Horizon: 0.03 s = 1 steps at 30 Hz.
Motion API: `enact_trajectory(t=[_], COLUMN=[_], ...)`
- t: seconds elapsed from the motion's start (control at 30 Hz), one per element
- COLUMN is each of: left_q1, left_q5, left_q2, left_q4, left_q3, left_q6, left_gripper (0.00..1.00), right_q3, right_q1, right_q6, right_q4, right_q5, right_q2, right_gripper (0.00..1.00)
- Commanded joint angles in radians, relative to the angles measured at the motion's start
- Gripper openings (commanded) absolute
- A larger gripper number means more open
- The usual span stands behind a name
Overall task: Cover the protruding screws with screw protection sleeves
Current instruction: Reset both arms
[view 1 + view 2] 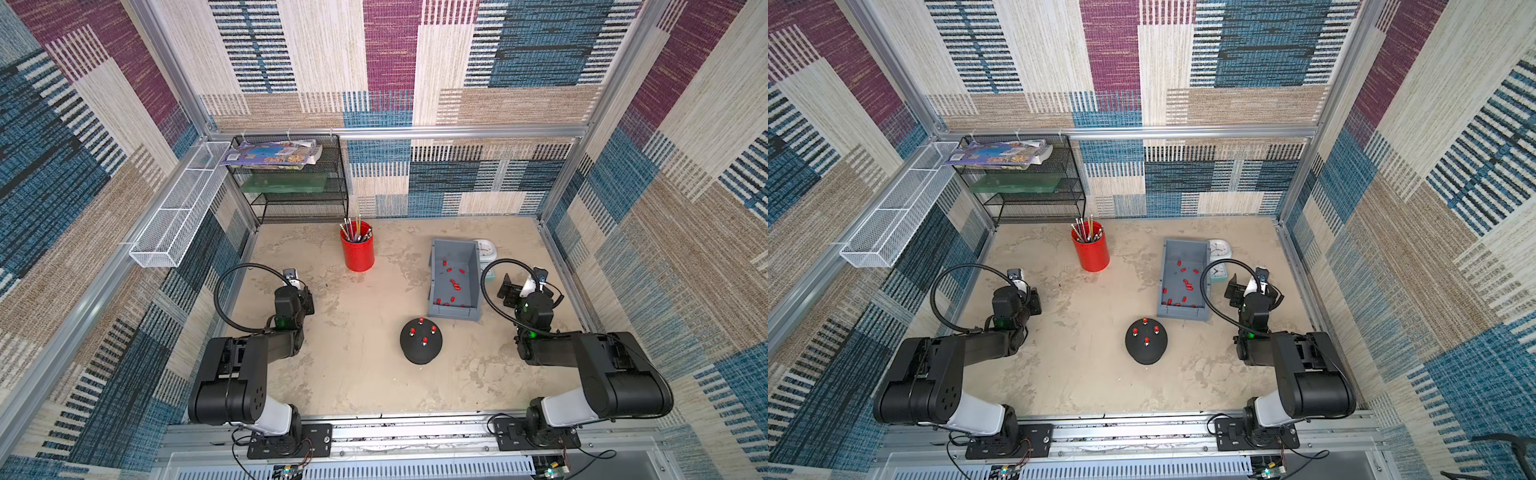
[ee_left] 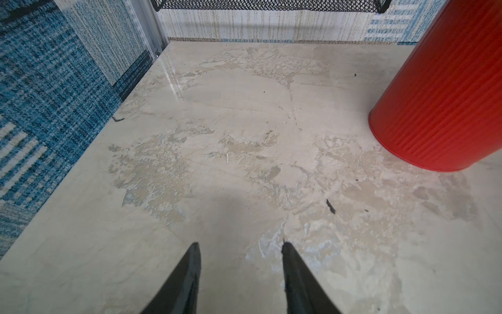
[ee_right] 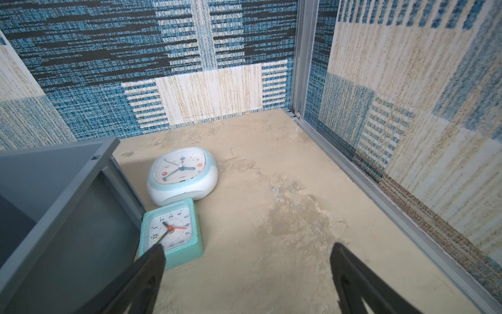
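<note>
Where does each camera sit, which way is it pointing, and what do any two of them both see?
Top views: high above the robot's base, looking down at the table; left arm and right arm show, black dome between them.
Left wrist: on the left arm, facing the far left corner; open left tool tips show, red cup nearby.
Right wrist: on the right arm, facing the far right corner; open right tool tips show, near white clock, teal clock, grey bin.
Shared: top views also show cup, clocks, bin.

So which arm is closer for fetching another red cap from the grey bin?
Right: the right gripper hangs open beside the grey bin; the left gripper sits far off, nearer the red cup.
</note>
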Motion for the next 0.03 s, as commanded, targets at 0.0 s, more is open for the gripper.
enact_trajectory(t=[0.0], left_q1=[0.001], left_q5=[0.011], left_q2=[0.001], left_q4=[0.009], left_q3=[0.009], left_q6=[-0.018], left_gripper=[1.0], right_q3=[-0.007], right_q1=[0.002], right_q6=[0.005], right_q4=[0.046], right_q5=[0.0], right_q2=[-0.007], right_gripper=[0.95])
